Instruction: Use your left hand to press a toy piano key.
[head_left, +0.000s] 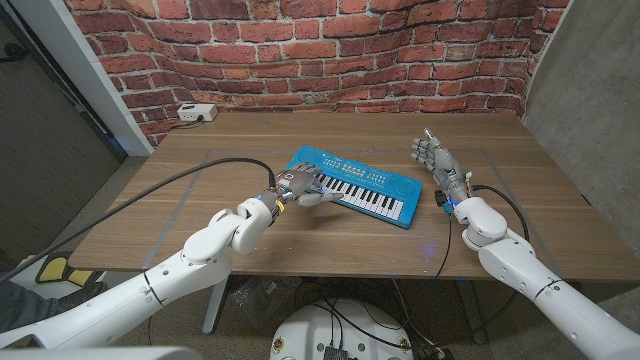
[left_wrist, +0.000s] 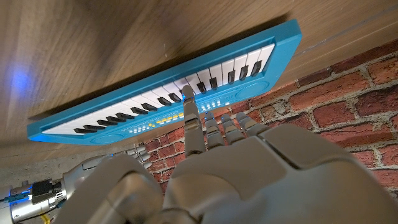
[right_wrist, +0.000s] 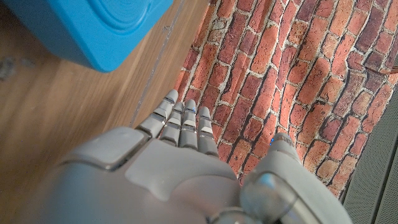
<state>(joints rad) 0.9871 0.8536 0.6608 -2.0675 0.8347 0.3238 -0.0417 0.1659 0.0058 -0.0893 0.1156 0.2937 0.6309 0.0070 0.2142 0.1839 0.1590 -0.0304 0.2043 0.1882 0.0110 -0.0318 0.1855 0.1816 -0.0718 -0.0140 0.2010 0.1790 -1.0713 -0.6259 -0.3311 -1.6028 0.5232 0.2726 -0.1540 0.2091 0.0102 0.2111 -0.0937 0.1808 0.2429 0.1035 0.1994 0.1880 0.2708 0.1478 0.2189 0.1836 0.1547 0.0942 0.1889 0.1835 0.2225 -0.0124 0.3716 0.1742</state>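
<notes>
While left hand (left_wrist: 249, 174) presses toy piano (left_wrist: 168, 93) key (others curled), right hand (head_left: 437, 160) open.

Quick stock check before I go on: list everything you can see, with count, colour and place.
piano: one, blue with black and white keys, table middle, lying at a slant
power strip: one, white, table's far left corner
table: one, brown wood, in front of a red brick wall
left hand: one, grey, over the piano's left end, one finger stretched onto the keys
right hand: one, grey, right of the piano, fingers apart, holding nothing
</notes>
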